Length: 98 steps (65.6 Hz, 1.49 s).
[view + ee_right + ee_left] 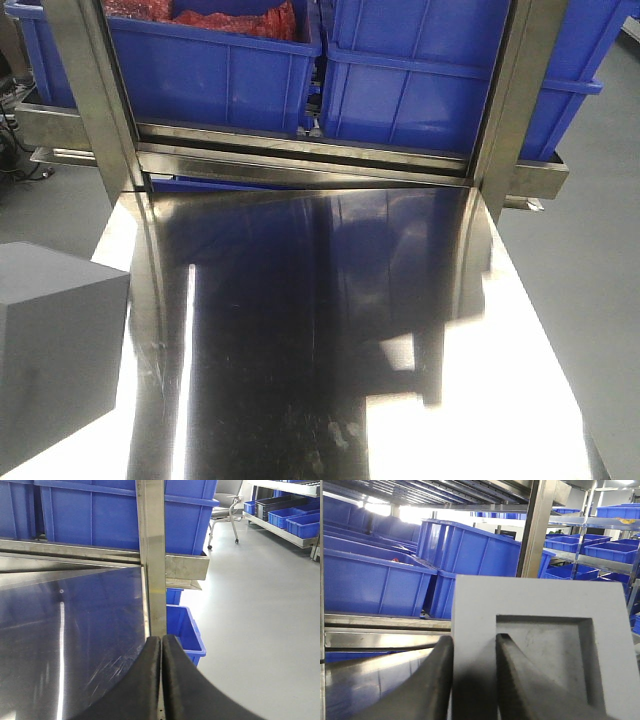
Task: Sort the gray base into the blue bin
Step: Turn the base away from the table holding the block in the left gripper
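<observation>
The gray base [540,610] fills the left wrist view, its square recess facing the camera. My left gripper [474,645] is shut on the base's left wall, one finger outside and one inside the recess. In the front view the base [55,350] hangs at the far left above the steel table [330,330]; the gripper itself is out of that view. Blue bins [440,80] stand on the rack behind the table, and one at the left [215,60] holds red items. My right gripper [161,642] is shut and empty over the table's right edge.
Upright steel posts [505,100] frame the rack at the table's back. A small blue bin [185,632] sits on the grey floor to the right of the table. More blue bins line shelves [600,545] in the background.
</observation>
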Motion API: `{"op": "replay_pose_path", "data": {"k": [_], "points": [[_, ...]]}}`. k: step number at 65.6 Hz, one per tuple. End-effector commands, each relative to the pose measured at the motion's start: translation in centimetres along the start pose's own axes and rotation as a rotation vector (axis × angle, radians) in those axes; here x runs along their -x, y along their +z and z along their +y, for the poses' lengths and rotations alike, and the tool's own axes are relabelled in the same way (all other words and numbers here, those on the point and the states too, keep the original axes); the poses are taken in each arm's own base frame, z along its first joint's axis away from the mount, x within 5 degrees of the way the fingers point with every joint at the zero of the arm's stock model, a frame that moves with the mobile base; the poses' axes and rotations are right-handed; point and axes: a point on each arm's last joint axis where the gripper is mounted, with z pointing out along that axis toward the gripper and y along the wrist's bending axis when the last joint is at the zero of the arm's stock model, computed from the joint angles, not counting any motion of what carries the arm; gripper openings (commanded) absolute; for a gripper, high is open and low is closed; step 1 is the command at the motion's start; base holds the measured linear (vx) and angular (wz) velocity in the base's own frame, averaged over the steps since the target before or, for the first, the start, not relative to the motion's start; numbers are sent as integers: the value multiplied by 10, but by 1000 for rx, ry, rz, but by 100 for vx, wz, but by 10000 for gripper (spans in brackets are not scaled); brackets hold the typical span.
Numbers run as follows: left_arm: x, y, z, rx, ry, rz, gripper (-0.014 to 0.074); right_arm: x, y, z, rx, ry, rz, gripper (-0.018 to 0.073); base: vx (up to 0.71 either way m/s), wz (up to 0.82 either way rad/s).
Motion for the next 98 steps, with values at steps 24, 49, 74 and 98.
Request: {"op": "replay_pose_path", "data": {"k": [24, 49, 74, 98], "points": [[17, -1, -4, -33, -12, -117, 4, 6, 0, 0, -3, -14, -71, -5, 0, 0], [17, -1, -4, -33, -12, -117, 4, 6, 0, 0, -3, -14, -71, -5, -1, -6], [17, -1, -4, -32, -12, -116, 4, 6, 0, 0, -2, -20, -71, -5, -9, -44], [17, -1, -4, -32, -12, -116, 4, 6, 0, 0, -2, -20, -71, -5, -12, -61]]}}
